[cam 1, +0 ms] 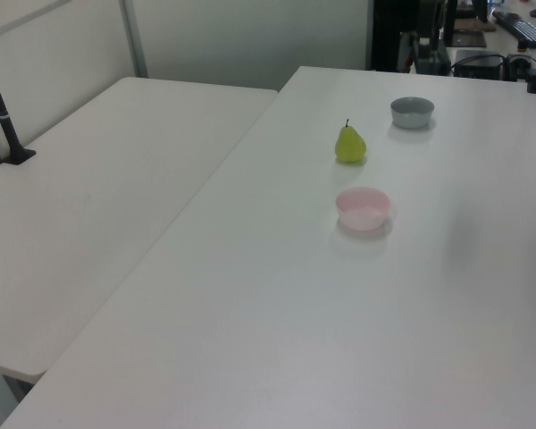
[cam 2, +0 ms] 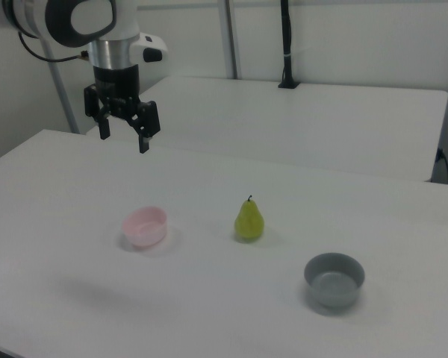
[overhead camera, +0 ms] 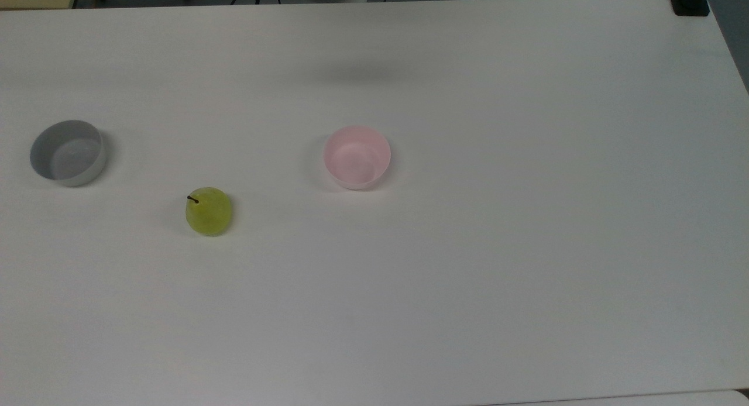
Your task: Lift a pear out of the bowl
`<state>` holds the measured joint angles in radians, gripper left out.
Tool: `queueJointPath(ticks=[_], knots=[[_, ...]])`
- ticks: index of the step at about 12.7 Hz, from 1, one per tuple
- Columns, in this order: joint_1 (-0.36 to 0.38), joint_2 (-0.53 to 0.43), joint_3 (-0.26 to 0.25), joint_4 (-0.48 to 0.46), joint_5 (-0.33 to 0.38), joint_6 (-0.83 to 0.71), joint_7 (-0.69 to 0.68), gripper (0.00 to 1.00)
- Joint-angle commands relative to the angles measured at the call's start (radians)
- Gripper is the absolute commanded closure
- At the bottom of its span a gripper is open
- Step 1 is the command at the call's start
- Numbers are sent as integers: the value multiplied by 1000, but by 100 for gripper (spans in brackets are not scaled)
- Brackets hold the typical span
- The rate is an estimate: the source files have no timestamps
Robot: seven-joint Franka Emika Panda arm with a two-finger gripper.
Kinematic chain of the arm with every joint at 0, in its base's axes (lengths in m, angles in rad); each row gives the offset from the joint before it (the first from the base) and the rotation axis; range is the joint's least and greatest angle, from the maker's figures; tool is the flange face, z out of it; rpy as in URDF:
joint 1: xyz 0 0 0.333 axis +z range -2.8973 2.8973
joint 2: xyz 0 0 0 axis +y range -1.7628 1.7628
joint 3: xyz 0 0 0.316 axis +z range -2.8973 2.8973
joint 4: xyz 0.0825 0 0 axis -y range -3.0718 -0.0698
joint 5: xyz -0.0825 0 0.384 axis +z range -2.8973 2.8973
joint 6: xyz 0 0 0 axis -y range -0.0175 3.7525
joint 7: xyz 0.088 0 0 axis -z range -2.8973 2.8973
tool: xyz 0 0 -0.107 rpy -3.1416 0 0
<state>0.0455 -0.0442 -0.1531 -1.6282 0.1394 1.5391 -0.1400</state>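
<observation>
one pear (overhead camera: 209, 212) stands upright on the white table (overhead camera: 468, 277), yellow-green, short dark stem, between the pink bowl (overhead camera: 357, 157) and grey bowl (overhead camera: 68, 152), apart from both. pink bowl holds nothing. gripper (cam 2: 122, 138) hangs high above the table, fingers spread, holding nothing.

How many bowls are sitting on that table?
2. The pink bowl stands near the middle of the table, empty. The grey bowl stands near the top view's left edge, also empty. The pear stands upright between them, on the table.
</observation>
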Motion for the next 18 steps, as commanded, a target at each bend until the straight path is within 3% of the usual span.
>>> queueJointPath(ticks=[1,7,10,15,18], knots=[[-2,-25,38,-67,-50,86,-9,0],[-6,15,49,-67,-121,194,-53,0],[-12,18,52,-65,-150,184,-177,0],[-12,17,52,-61,-146,176,-156,0],[-7,14,56,-61,-132,188,28,0]])
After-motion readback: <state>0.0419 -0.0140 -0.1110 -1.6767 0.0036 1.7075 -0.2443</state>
